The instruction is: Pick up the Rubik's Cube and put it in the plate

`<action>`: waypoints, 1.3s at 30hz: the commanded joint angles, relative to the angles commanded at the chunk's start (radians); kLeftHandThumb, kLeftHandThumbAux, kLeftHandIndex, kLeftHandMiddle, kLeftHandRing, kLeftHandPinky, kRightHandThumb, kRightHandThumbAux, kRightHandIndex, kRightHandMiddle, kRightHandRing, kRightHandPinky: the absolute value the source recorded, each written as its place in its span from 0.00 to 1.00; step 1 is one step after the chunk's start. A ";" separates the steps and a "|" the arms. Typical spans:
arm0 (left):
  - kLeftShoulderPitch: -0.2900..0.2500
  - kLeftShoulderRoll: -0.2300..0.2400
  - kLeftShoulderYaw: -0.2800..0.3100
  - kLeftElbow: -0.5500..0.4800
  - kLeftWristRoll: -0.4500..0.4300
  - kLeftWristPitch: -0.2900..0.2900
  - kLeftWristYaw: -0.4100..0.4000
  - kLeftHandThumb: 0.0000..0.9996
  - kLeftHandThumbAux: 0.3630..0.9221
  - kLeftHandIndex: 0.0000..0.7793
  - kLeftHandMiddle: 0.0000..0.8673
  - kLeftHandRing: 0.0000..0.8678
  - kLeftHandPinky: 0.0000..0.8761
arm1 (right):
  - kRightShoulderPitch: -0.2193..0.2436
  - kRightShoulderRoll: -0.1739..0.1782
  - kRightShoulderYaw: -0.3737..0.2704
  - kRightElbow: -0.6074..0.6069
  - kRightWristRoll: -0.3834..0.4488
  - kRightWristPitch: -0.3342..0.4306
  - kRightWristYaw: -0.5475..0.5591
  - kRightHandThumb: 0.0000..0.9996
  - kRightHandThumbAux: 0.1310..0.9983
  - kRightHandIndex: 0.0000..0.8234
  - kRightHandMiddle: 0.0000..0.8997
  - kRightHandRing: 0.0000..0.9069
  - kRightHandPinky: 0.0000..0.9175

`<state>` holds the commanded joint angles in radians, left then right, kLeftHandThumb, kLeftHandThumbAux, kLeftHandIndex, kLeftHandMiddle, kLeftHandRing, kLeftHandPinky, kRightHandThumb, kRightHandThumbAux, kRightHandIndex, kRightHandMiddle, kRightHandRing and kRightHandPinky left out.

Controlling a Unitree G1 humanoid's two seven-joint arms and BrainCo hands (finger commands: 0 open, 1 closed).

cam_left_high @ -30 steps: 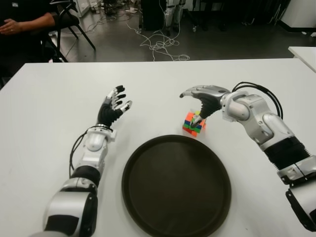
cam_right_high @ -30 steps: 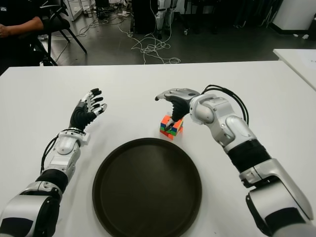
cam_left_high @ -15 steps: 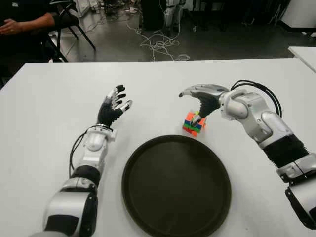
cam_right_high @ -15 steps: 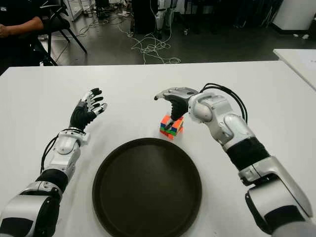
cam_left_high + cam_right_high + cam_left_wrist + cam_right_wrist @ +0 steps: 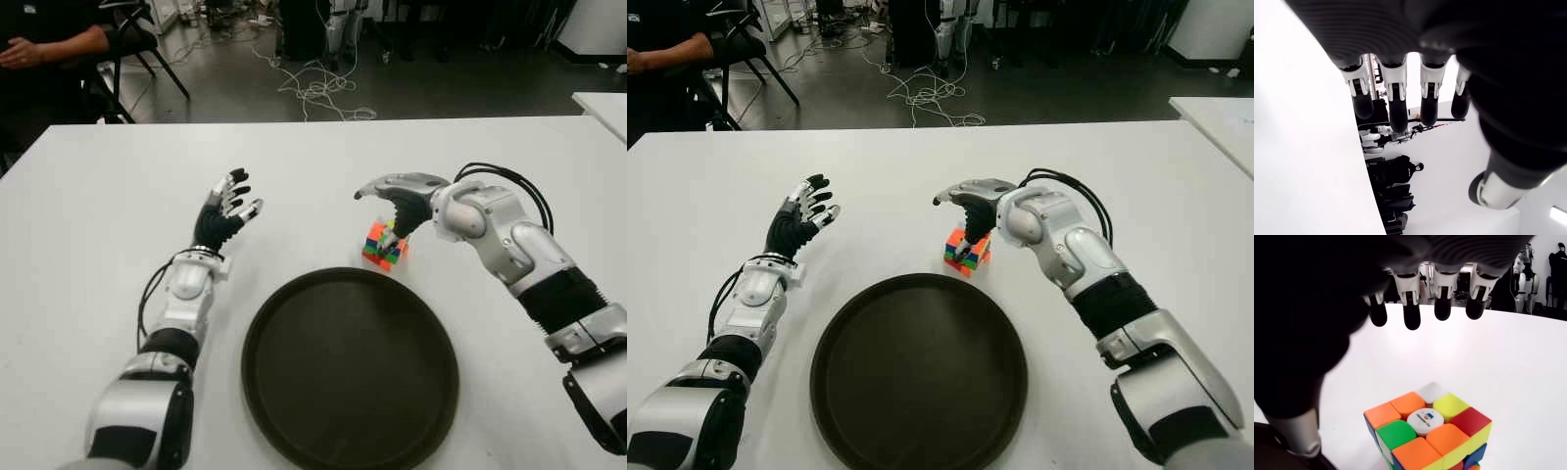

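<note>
The Rubik's Cube (image 5: pixel 384 247) sits on the white table (image 5: pixel 88 225), just beyond the far rim of the dark round plate (image 5: pixel 350 382). My right hand (image 5: pixel 384 211) arches over the cube from the right. Its fingers are spread and reach past the cube, and its thumb (image 5: pixel 1297 434) hangs close beside it. In the right wrist view the cube (image 5: pixel 1427 431) lies under the palm with a gap to the fingers (image 5: pixel 1442 308). My left hand (image 5: pixel 227 208) is raised over the table left of the plate, fingers spread and holding nothing.
A seated person (image 5: pixel 44 44) and a chair (image 5: pixel 137 39) are beyond the table's far left corner. Cables (image 5: pixel 318 93) lie on the floor past the far edge. Another white table (image 5: pixel 605 106) shows at the right.
My right hand has sunk slightly and drawn a little closer over the cube. The cube and the left hand have not moved.
</note>
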<state>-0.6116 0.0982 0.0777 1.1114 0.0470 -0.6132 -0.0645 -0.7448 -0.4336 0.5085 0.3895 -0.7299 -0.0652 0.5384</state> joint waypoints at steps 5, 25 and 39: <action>0.001 0.000 -0.001 -0.002 0.000 0.000 -0.001 0.00 0.66 0.16 0.15 0.13 0.12 | -0.006 0.004 0.003 0.014 0.002 0.000 0.005 0.00 0.66 0.00 0.00 0.00 0.01; 0.002 0.002 -0.001 -0.005 -0.002 0.003 -0.005 0.00 0.58 0.17 0.16 0.13 0.11 | -0.029 0.027 0.017 0.096 -0.003 0.008 -0.003 0.00 0.63 0.00 0.01 0.01 0.02; 0.005 0.004 -0.001 -0.007 -0.002 0.004 -0.005 0.00 0.63 0.17 0.16 0.14 0.13 | -0.064 0.056 0.033 0.248 -0.005 -0.026 -0.064 0.00 0.63 0.00 0.04 0.04 0.04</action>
<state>-0.6065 0.1024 0.0769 1.1045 0.0455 -0.6090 -0.0695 -0.8092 -0.3775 0.5414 0.6379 -0.7344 -0.0911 0.4746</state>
